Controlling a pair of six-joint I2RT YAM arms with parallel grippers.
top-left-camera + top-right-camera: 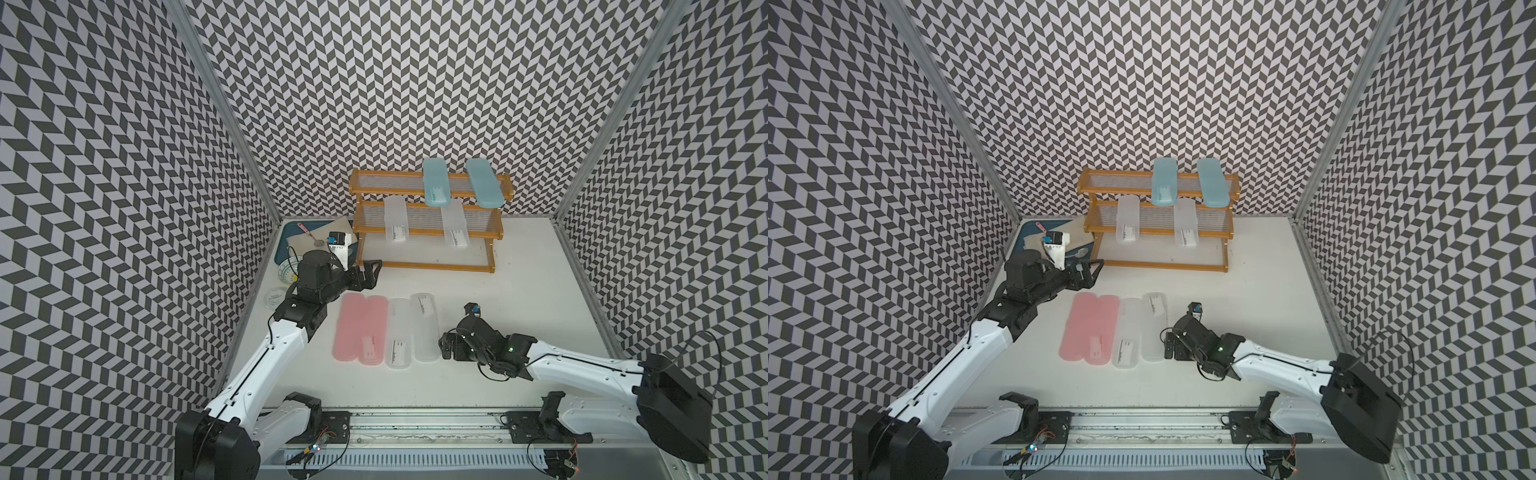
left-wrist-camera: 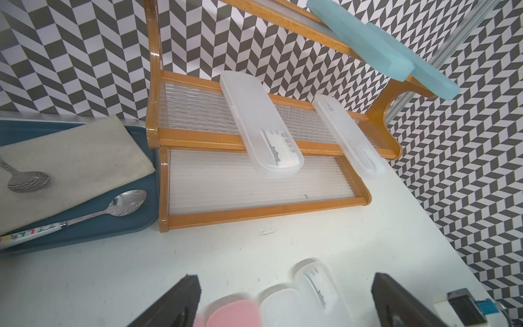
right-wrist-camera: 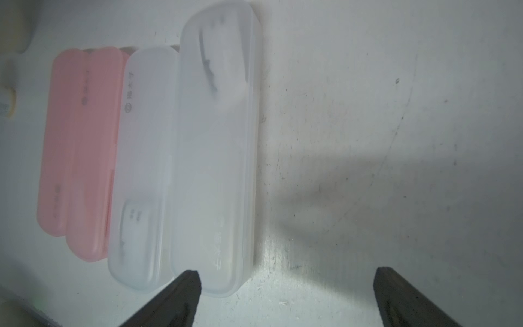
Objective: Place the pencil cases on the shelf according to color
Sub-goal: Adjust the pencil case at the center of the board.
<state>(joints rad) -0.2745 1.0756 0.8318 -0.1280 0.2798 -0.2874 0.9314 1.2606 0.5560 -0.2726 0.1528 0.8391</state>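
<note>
Four pencil cases (image 1: 398, 332), two pink and two white, lie side by side on the table (image 1: 519, 299), their long axes pointing at the shelf (image 1: 428, 266). Two blue cases (image 1: 435, 183) on the top tier and two white cases (image 1: 395, 222) on the middle tier overhang forward. The left wrist view shows the blue tray (image 2: 85, 229) holding a cloth (image 2: 70, 158) and spoons (image 2: 127, 201). The left gripper (image 1: 374, 272) and the right gripper (image 3: 286, 272) both gape wide and hold nothing.

Both top views hang high at the front, looking down and back over the whole surface (image 1: 519, 311) to the shelf (image 1: 428, 266). Left wrist camera sits raised and near, facing that shelf. Right wrist camera stares down close on four pencil cases (image 3: 215, 158), shared with the top views.
</note>
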